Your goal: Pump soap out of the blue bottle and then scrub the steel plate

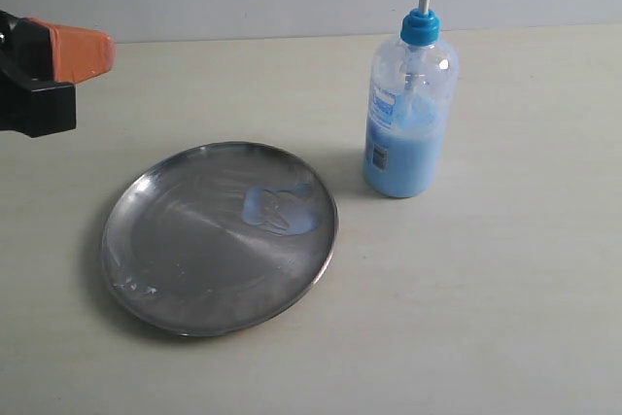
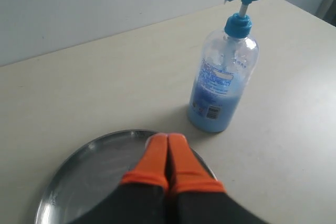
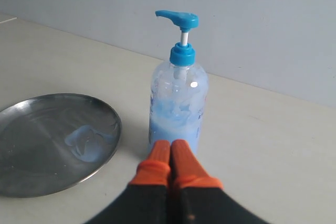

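Blue bottle stands upright on the desk, just ahead of the right hand fingertips and apart from them. It is roughly half full at most, so probably moderately light with the weight low. The walls look like thin clear plastic that is likely to flex under a squeeze and be slick. It is tall and narrow, so a sideways shove at the top would likely tip it. Best contact looks like the flat top of the pump head, pressed straight down along the stem. If bracing is needed, the body below the collar is the spot. Soap already sits as a pale blue smear on the steel plate, on the side of the plate nearer the bottle. The plate lies flat on the desk beneath and ahead of the left hand, which hangs above it without touching. The bottle is further out beyond the plate's rim. The plate is probably stiff, thin and light, and likely to skate on the desk when scrubbed, more so where it is soapy. The raised rim is the only pinchable feature, best taken away from the smear. Both hands have their orange fingers pressed together and hold nothing. No scrubber is visible.
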Available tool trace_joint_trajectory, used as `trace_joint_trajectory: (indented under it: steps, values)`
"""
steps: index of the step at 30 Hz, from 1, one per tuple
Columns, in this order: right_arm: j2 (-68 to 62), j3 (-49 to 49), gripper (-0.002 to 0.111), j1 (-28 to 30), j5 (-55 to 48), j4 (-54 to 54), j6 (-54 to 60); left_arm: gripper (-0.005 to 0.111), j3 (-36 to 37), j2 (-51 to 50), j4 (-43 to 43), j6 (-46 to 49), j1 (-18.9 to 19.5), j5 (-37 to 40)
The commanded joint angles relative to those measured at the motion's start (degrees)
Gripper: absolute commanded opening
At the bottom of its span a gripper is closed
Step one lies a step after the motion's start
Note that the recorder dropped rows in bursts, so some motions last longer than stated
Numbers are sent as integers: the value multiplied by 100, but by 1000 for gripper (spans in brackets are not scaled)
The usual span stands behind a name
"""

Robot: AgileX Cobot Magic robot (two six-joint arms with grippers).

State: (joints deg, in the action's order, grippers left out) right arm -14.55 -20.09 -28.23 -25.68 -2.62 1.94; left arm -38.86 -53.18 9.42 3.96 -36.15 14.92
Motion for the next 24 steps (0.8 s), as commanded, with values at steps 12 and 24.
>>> trace_joint_trajectory:
  steps: [12, 24]
  values:
    - [-21, 30, 0, 19, 97, -41, 3, 0, 25, 318, -57, -122, 20, -36]
    - [-21, 30, 0, 19, 97, -41, 3, 0, 401, 823, -891, -712, 20, -547]
